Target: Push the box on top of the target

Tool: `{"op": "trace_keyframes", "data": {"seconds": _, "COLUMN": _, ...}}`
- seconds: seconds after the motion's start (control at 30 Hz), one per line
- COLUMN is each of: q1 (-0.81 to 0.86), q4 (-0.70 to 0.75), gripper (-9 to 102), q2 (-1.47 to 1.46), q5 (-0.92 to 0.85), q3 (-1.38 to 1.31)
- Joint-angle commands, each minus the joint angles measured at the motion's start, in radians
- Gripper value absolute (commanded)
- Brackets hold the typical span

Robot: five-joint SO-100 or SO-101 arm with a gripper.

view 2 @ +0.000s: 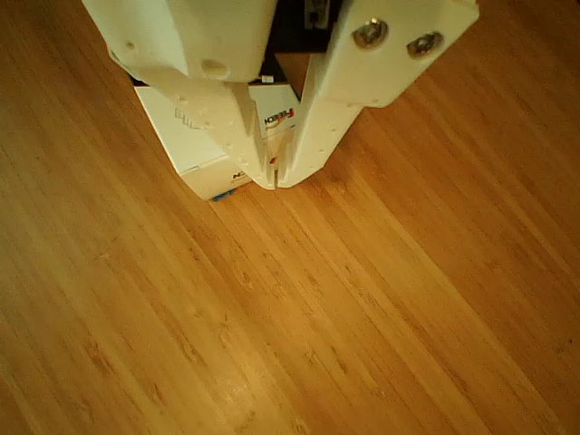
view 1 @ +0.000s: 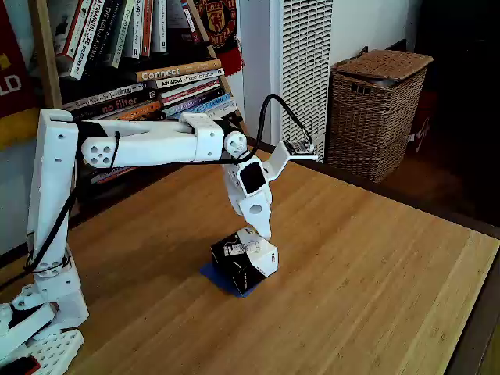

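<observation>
on the wooden desk [view 1: 375,266], near its middle in the fixed view, the box [view 1: 244,260] sits on the target [view 1: 226,280], whose blue tape peeks out at the box's lower left side and front corner. the box covers most of the tape, and its white face points toward the right of that view while its black faces point toward the camera. the white arm [view 1: 148,144] reaches across from its base at the left, bends down at the wrist, and the jaws [view 1: 256,229] come down beside the box. in the other view the jaws [view 2: 276,181] are together, their tips meeting with only a thin seam between them, and nothing is held. they rest against the white side of the box [view 2: 186,136], near its corner, and a sliver of the blue target [view 2: 225,194] shows just under that corner. behind the desk in the fixed view stand a bookshelf [view 1: 148,55] and a wicker basket [view 1: 375,109].
</observation>
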Motion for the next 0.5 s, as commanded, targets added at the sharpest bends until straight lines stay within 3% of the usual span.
{"op": "trace_keyframes", "data": {"seconds": 0.0, "q1": -0.015, "q4": 0.009, "gripper": 0, "q2": 0.083, "q5": -0.003, "q3": -0.026}}
{"op": "trace_keyframes", "data": {"seconds": 0.47, "q1": -0.018, "q4": 0.048, "gripper": 0, "q2": 0.095, "q5": -0.020, "q3": -0.021}}
